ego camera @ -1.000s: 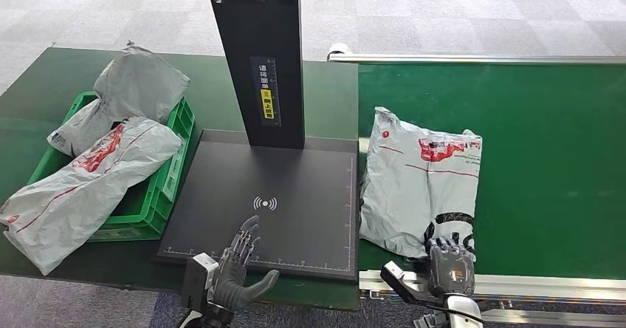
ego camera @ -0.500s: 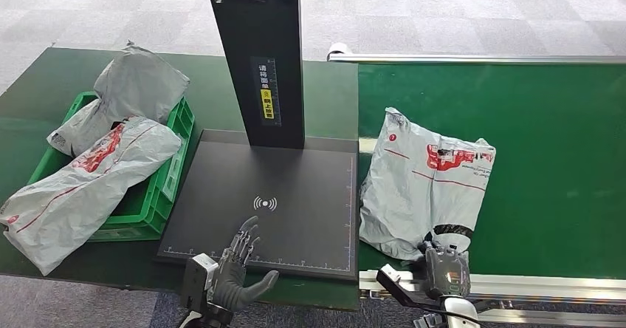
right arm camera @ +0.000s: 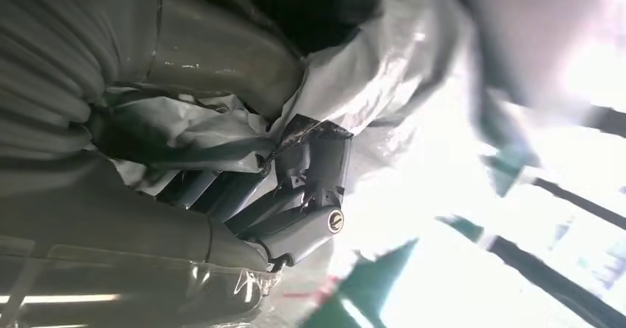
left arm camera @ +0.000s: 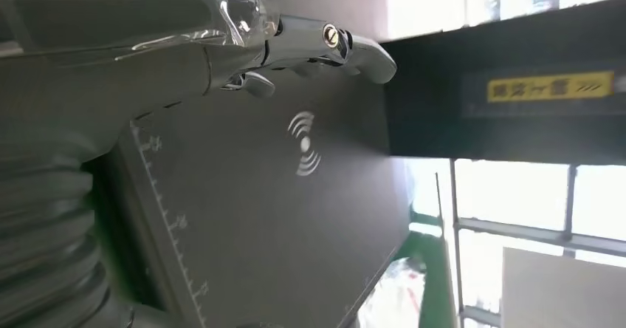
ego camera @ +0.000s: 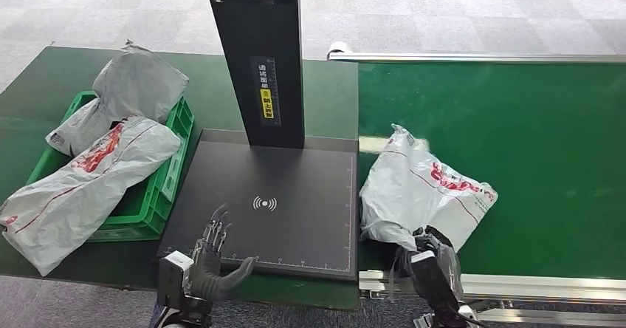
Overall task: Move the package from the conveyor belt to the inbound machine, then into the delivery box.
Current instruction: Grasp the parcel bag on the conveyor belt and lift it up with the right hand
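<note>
At lower right, the right robot hand [ego camera: 432, 250] grips the package's [ego camera: 424, 191] near edge on the conveyor belt [ego camera: 546, 128]. It should lift clear before swinging toward the inbound machine [ego camera: 266, 195]. The left robot hand [ego camera: 210, 258] waits, fingers apart.

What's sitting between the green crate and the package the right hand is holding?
In the head view, the black scanner plate with its upright column lies between the green crate and the package; its surface is bare.

Left hand [ego camera: 210, 258] spread, right hand [ego camera: 432, 258] clenched
</note>
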